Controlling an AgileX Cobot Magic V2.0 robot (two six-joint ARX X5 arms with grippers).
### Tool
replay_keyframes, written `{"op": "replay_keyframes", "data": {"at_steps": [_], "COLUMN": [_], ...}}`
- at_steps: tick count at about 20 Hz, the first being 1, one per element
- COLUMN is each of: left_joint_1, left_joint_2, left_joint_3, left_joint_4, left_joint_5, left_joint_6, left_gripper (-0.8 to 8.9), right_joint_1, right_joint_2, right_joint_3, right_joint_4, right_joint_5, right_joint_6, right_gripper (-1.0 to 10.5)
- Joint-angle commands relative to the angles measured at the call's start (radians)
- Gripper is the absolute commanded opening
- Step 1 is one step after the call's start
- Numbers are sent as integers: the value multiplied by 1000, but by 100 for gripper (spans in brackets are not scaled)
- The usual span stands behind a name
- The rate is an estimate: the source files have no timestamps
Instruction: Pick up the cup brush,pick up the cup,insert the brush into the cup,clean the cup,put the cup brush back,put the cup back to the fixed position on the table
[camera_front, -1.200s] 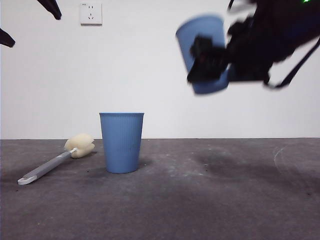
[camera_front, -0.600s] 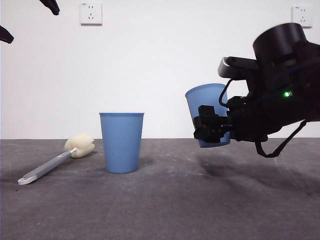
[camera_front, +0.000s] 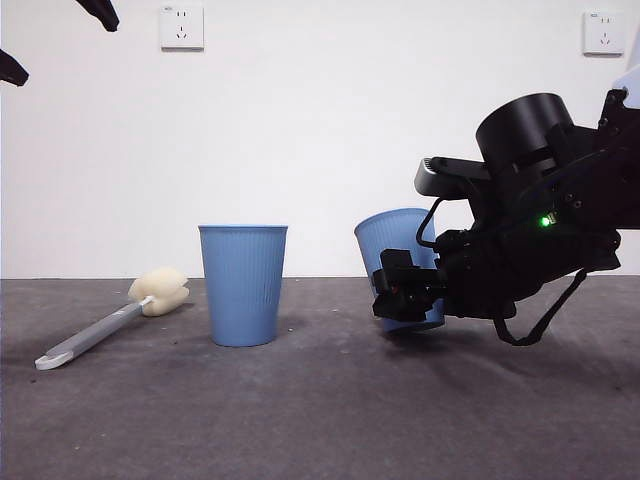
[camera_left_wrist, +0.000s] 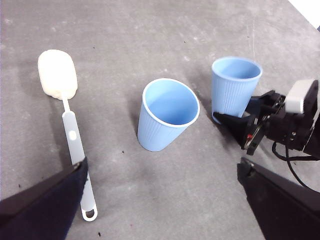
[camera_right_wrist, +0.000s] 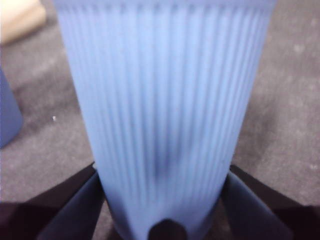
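Observation:
My right gripper (camera_front: 405, 290) is shut on a blue ribbed cup (camera_front: 393, 240), low over the table (camera_front: 320, 420) at the right. The cup tilts slightly, and I cannot tell whether its base touches the surface. In the right wrist view the cup (camera_right_wrist: 165, 100) fills the frame between the jaws. The left wrist view shows the held cup (camera_left_wrist: 235, 82) and the right gripper (camera_left_wrist: 250, 131) from above. The cup brush (camera_front: 110, 325) lies flat at the left, sponge head away from the front edge; from above the brush (camera_left_wrist: 70, 135) lies alone. My left gripper (camera_left_wrist: 162, 167) hangs open high above.
A second identical blue cup (camera_front: 243, 285) stands upright between the brush and the held cup; the left wrist view shows this cup (camera_left_wrist: 167, 115) empty. A white wall with two sockets (camera_front: 181, 27) (camera_front: 603, 32) closes the back.
The right arm has come down with the cup from high at the upper right to just above the table. The brush, standing cup and left arm have stayed put.

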Motion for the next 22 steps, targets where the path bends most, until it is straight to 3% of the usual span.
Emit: {"op": "replay_keyframes", "data": {"at_steps": [1,9,13,17,19,22], "left_joint_1": [-1,-1,-1,-1,-1,0], "left_joint_2": [0,4,5,5,5,5], "left_joint_3": [-6,-6,-6,-6,-6,-6], "left_joint_4": [2,2,2,1,1,1], "left_joint_5": [5,5,5,5,5,5], "left_joint_6": [18,36,37,36,36,36], "left_gripper": [503,503,502,502,502,502], "right_joint_1": [2,3,3,3,3,3], "right_joint_2": [13,13,10,0,-10,-38], "right_joint_3": [2,0,0,0,0,0], "right_joint_4": [-35,-241,-251,-260,-288,-312], "right_joint_5": [-9,-61,-62,-77,-77,-88], "right_joint_6": [11,11,11,11,11,10], "right_gripper": [-12,12,199,241,339,384]}}
